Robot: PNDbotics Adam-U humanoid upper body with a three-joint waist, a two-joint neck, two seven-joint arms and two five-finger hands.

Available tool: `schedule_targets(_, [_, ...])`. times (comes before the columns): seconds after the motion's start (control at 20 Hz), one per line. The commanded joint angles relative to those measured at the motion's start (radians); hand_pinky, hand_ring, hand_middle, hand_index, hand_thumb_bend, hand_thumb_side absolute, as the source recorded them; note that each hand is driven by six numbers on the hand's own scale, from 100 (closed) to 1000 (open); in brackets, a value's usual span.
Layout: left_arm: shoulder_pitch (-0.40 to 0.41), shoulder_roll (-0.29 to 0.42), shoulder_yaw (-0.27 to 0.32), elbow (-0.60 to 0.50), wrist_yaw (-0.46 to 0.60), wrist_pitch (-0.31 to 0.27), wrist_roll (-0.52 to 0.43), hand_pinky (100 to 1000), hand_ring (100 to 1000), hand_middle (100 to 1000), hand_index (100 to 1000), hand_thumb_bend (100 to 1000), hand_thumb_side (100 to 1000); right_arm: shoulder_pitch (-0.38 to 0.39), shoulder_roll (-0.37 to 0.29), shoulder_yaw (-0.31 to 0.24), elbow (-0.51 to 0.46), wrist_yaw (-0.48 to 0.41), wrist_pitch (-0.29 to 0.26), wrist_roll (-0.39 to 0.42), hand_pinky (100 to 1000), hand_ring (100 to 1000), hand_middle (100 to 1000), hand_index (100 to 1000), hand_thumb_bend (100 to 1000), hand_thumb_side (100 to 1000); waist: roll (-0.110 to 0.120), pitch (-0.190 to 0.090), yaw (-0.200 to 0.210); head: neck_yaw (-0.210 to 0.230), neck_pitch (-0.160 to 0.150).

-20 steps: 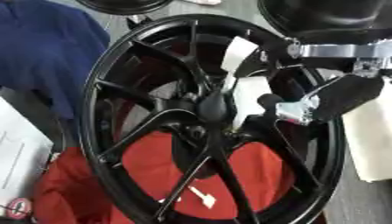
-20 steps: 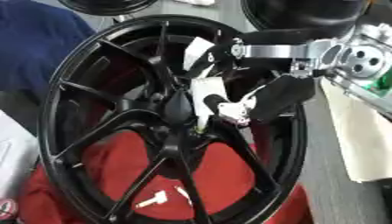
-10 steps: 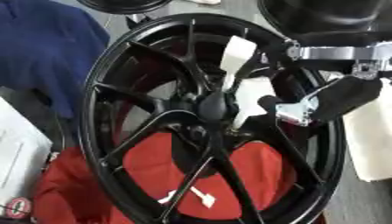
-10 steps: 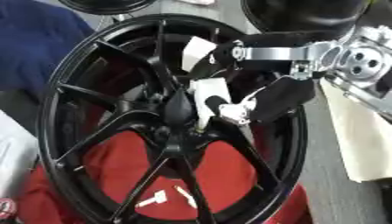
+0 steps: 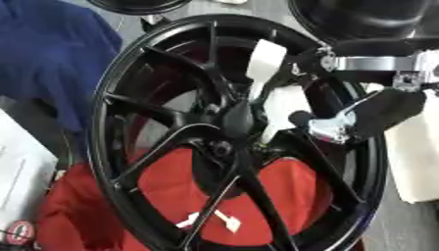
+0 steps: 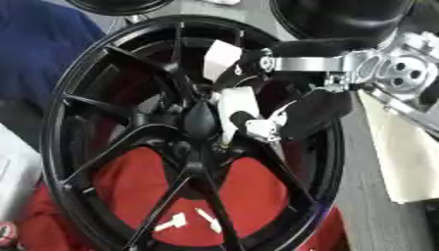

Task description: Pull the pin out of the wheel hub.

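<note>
I see my right hand (image 6: 257, 110) coming in from the upper right, over the black alloy wheel (image 5: 154, 73) that fills most of the view. Its black-tipped fingers (image 5: 266, 61) are bent down toward the centre hub (image 5: 238, 117), which lies just to the left of the fingertips. One white pin stands in the wheel at the right side of the hub, and a dark thumb with a silver joint stands just below and to the right of it. I cannot tell whether the fingers have closed on anything.

Below the hand, through the spokes, a red cloth (image 5: 171, 181) lies under the wheel, with two small white pieces (image 6: 188, 220) on it. Far to the left of the hand there is a blue cloth (image 5: 43, 59). Just to the right of the hand, beside the rim, lies a pale cream sheet (image 6: 403, 157).
</note>
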Motion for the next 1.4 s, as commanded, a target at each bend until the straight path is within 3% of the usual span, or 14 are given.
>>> schedule_targets(0.05, [-0.007, 0.008, 0.001, -0.022, -0.003, -0.001, -0.005, 777, 709, 645, 696, 189, 749, -0.005, -0.032, -0.021, -0.008, 0.017, 0.0, -0.002, 822, 954, 838, 891, 122, 480, 0.005, -0.013, 0.001, -0.001, -0.011])
schedule_targets(0.55, [-0.008, 0.006, 0.0, -0.022, -0.008, 0.003, -0.008, 778, 709, 645, 695, 186, 752, 0.001, -0.032, -0.023, -0.008, 0.008, -0.002, -0.004, 822, 945, 833, 930, 115, 448, 0.004, -0.009, 0.002, 0.0, -0.022])
schedule_targets(1.4, [-0.01, 0.004, -0.003, -0.022, -0.016, 0.005, -0.012, 780, 709, 647, 694, 180, 757, 0.019, -0.042, -0.034, -0.008, -0.012, 0.017, -0.035, 830, 943, 849, 913, 100, 443, 0.003, 0.001, 0.007, 0.002, -0.036])
